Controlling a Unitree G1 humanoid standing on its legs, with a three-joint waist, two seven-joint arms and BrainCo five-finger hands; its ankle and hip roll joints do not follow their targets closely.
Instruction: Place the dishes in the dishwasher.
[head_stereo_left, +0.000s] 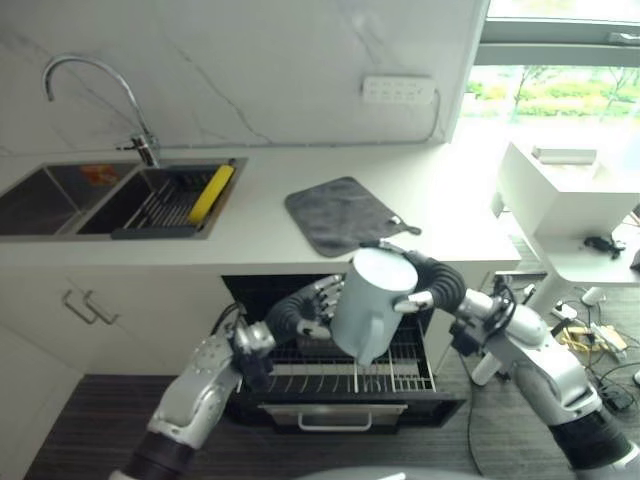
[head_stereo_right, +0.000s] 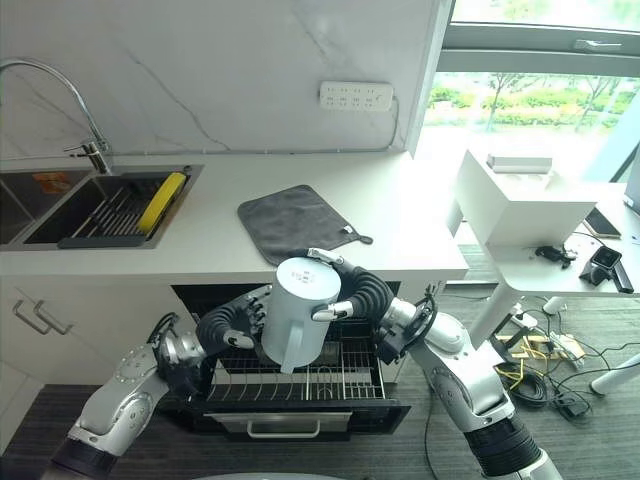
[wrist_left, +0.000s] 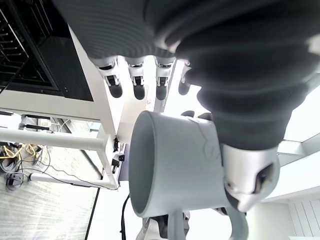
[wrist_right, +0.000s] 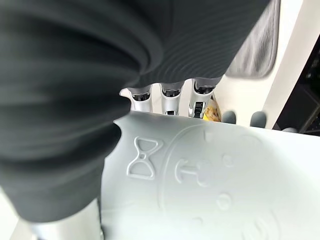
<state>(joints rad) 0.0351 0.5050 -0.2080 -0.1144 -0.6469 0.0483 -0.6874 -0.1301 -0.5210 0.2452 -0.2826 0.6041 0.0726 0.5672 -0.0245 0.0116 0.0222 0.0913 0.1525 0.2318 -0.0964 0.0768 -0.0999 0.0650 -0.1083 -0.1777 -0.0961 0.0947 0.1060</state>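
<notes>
The robot's right hand (head_stereo_right: 345, 290) holds a pale grey jug (head_stereo_left: 368, 302) in the air above the pulled-out dishwasher rack (head_stereo_left: 400, 372), which sits below the counter (head_stereo_left: 260, 232). Its fingers (wrist_right: 171, 95) curl over the jug's body from the far side, so this hand is gripping it. The jug is tipped, its handle hanging down toward the wire tines.

The left hand (head_stereo_left: 318, 300) is just beside the jug on the other side. Its fingers (wrist_left: 135, 80) look relaxed and fairly straight rather than wrapped round anything — whether they touch the jug cannot be told.

The step in hand appears to be the carry-and-lower: the jug is over the rack but not yet set in it. The next move likely calls for bringing it down between the tines, probably turned mouth-down so it seats and drains, then opening the right fingers only once the rack bears it.

A grey mat (head_stereo_right: 292, 217) lies on the counter above, and a sink (head_stereo_left: 60, 200) with a yellow item in it sits further along — neither is involved now.
</notes>
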